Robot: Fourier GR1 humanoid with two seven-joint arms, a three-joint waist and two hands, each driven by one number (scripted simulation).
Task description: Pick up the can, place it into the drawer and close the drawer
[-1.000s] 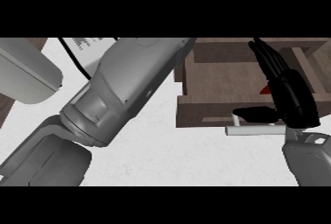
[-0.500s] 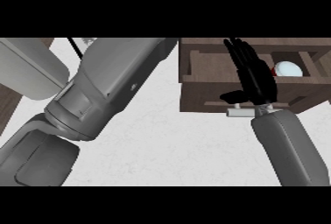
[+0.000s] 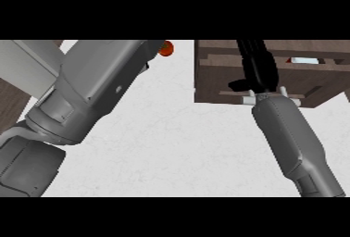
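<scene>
right robot hand (image 3: pixel 258 69) moved further over one drawer (image 3: pixel 219 74), fingers straight, left robot hand unseen

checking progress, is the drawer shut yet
No: the drawer shows a pale item inside, and the right hand lies across its front.

I counted one wooden drawer (image 3: pixel 219 78), one pale handle (image 3: pixel 295 96) on its front, one orange object (image 3: pixel 166 47) at the top edge, and two of my grey forearms, one right hand (image 3: pixel 256 69) showing.
</scene>
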